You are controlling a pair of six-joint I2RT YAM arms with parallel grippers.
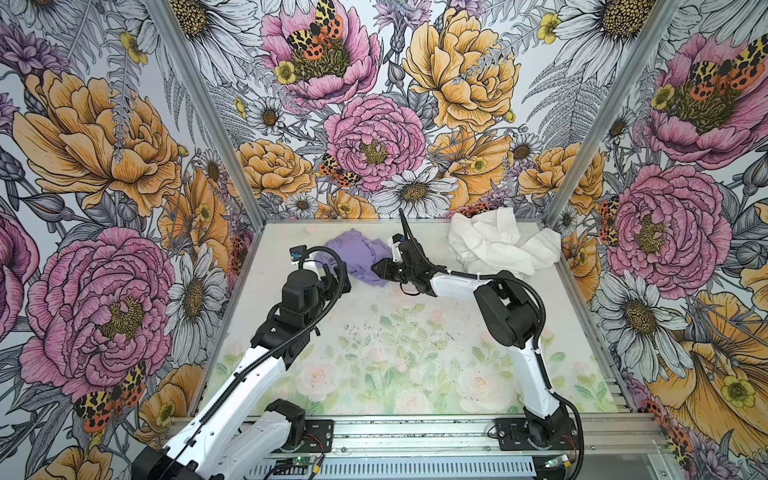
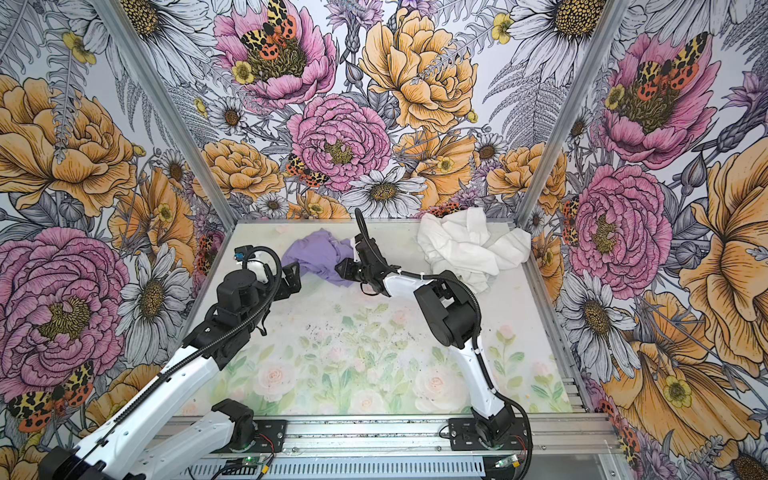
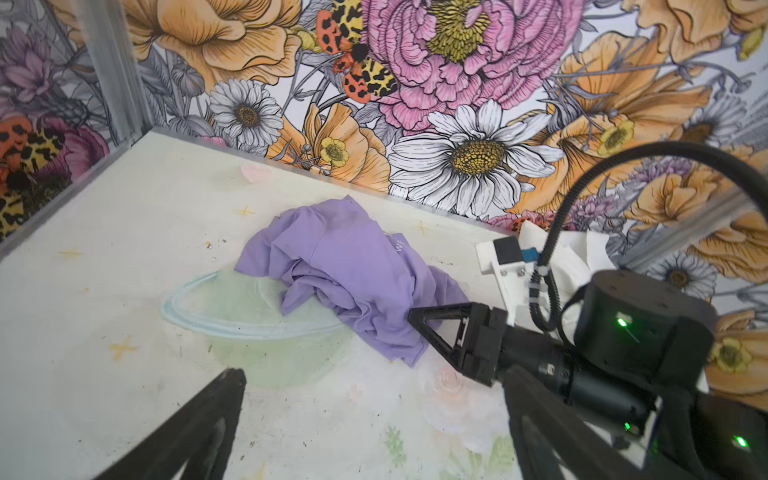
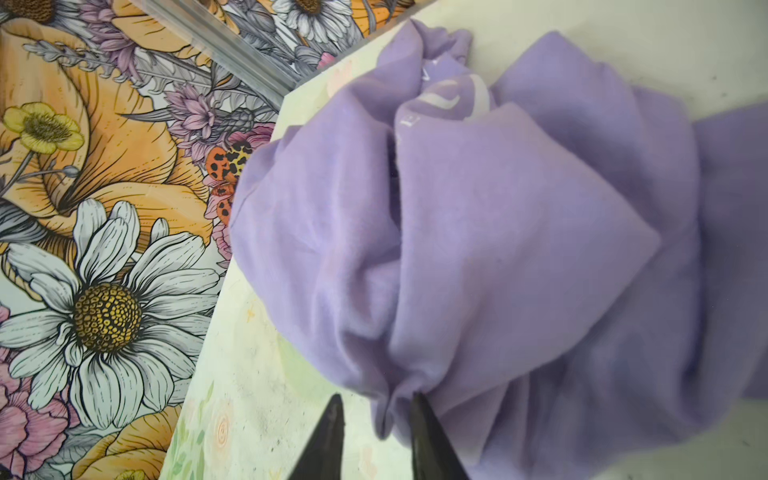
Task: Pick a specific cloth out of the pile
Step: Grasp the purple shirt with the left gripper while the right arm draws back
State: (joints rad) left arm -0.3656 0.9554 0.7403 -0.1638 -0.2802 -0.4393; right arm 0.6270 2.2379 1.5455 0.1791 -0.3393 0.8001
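Observation:
The lavender-purple cloth (image 1: pixel 361 257) (image 2: pixel 316 257) lies crumpled on the table at the far middle, apart from the pile (image 1: pixel 498 245) (image 2: pixel 469 245) of white cloths in the far right corner. My right gripper (image 1: pixel 380 268) (image 4: pixel 376 401) is at the cloth's near right edge. Its jaws stand a little apart, and a fold of the cloth (image 4: pixel 478 232) hangs between them, against one finger. A small white mark shows on the fabric in the right wrist view. My left gripper (image 2: pixel 291 278) (image 3: pixel 374 374) is open wide just left of the cloth (image 3: pixel 345 266), with only table between its fingers.
The flower-printed table (image 1: pixel 374 332) is walled by floral panels on three sides, with metal corner posts (image 1: pixel 249 199) at the back. Both arm bases sit on the rail (image 1: pixel 415 432) along the near edge. In the left wrist view the right arm's wrist (image 3: pixel 640 328) crosses close by.

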